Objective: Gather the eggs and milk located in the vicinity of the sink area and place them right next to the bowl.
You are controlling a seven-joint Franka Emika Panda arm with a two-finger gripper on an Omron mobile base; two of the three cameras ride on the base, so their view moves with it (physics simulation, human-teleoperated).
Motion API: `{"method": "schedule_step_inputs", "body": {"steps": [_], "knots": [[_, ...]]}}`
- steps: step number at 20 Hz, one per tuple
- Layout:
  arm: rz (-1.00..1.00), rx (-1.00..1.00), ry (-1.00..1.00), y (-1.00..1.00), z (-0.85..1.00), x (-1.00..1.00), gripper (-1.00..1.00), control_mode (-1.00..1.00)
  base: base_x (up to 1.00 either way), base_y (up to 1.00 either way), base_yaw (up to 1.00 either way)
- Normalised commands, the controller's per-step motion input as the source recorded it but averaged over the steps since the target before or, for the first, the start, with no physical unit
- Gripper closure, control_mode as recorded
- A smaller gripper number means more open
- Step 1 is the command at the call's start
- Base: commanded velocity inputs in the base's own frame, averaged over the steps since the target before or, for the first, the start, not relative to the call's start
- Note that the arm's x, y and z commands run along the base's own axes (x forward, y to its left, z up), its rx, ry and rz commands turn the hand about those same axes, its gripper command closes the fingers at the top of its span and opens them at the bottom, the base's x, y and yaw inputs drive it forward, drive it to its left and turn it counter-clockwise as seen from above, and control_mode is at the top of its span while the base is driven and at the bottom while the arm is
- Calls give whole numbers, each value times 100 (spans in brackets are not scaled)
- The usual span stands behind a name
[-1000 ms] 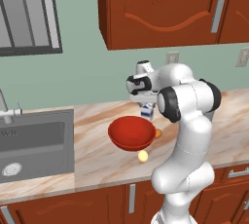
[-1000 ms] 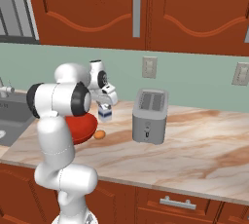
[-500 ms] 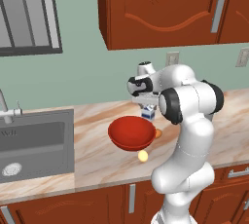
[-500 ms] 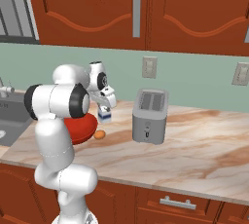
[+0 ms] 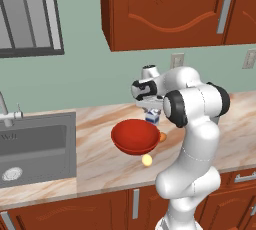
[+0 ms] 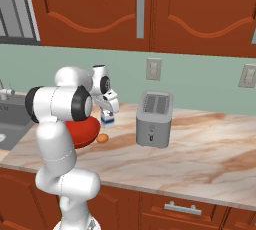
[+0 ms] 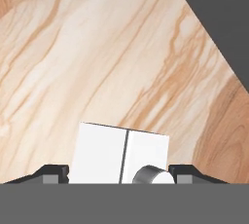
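The milk [image 7: 121,155], a white carton with blue marks, sits between my gripper's [image 7: 119,174] two dark fingertips, which press against its sides. In the left base view the gripper [image 5: 150,108] hangs over the milk [image 5: 153,117] just behind the red bowl [image 5: 136,136]. I cannot tell whether the carton touches the counter. The orange-brown egg [image 5: 162,136] lies at the bowl's right side, and the pale yellow egg [image 5: 147,160] lies in front of it. From the right side, the milk [image 6: 107,119], bowl [image 6: 84,130] and orange-brown egg [image 6: 102,138] stand close together. The sink [image 5: 35,146] is at the far left.
A grey toaster [image 6: 154,119] stands on the marble counter right of the carton. A silver faucet [image 5: 5,111] rises behind the sink. Wooden cabinets hang overhead, and wall outlets [image 6: 153,69] sit on the green backsplash. My own arm stands between the right camera and the bowl.
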Motion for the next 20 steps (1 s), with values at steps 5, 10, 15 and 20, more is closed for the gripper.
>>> {"method": "schedule_step_inputs", "body": {"steps": [5, 10, 15, 20], "knots": [[-2, 1, 0, 0, -13, 0, 100, -100, 0, 0, 0], [-2, 1, 0, 0, -13, -3, -100, -100, 0, 0, 0], [-2, 0, 0, 0, -8, -4, -100, -100, 0, 0, 0], [0, 0, 0, 0, 0, -7, -100, -100, 0, 0, 0]]}}
